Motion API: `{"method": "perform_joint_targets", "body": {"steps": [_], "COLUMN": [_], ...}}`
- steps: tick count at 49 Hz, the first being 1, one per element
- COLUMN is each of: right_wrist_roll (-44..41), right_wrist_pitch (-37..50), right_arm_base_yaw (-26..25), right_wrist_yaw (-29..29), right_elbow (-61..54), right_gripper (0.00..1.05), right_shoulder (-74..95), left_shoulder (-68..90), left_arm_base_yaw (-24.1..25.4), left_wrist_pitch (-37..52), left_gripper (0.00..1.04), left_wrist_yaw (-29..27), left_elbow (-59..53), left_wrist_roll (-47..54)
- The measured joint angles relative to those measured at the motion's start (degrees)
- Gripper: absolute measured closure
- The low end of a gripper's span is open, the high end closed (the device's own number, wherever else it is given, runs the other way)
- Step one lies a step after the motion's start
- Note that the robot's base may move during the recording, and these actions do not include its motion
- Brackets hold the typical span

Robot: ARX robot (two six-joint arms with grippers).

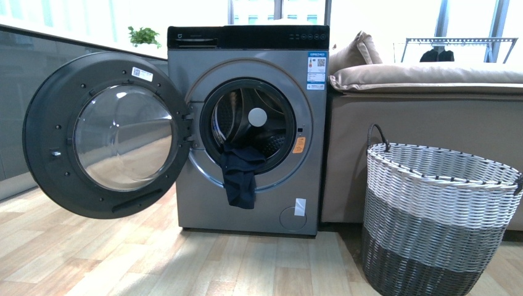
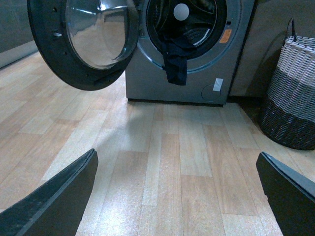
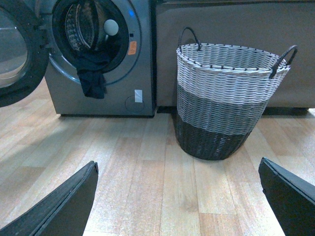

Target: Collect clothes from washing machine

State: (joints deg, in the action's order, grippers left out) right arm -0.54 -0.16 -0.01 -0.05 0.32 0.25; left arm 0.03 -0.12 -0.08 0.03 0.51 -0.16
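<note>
The silver-grey washing machine (image 1: pixel 247 203) stands ahead with its round door (image 1: pixel 108 132) swung wide open to the left. Dark navy clothes (image 1: pixel 239 176) hang out over the lower rim of the drum mouth, also seen in the left wrist view (image 2: pixel 176 61) and the right wrist view (image 3: pixel 92 78). My left gripper (image 2: pixel 177 196) is open over bare wooden floor, well short of the machine. My right gripper (image 3: pixel 178 196) is open too, above the floor in front of the basket. Neither arm shows in the front view.
A grey-and-white woven basket (image 1: pixel 435 216) with dark handles stands on the floor right of the machine, also in the right wrist view (image 3: pixel 224 98). A beige sofa (image 1: pixel 425 123) sits behind it. A dark wall panel (image 1: pixel 18 92) runs along the left.
</note>
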Motion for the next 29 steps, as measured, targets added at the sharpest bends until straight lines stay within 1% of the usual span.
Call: {"method": "perform_joint_targets", "body": {"steps": [29], "right_wrist_roll": [0.00], "right_wrist_pitch": [0.00], "right_arm_base_yaw": [0.00], "right_wrist_yaw": [0.00], "right_elbow": [0.00], "right_gripper": [0.07], "right_shoulder": [0.00], "left_shoulder": [0.00], "left_arm_base_yaw": [0.00], "left_wrist_pitch": [0.00], "left_gripper": [0.07], "left_wrist_yaw": [-0.02], "left_elbow": [0.00], "left_wrist_roll": [0.00]}}
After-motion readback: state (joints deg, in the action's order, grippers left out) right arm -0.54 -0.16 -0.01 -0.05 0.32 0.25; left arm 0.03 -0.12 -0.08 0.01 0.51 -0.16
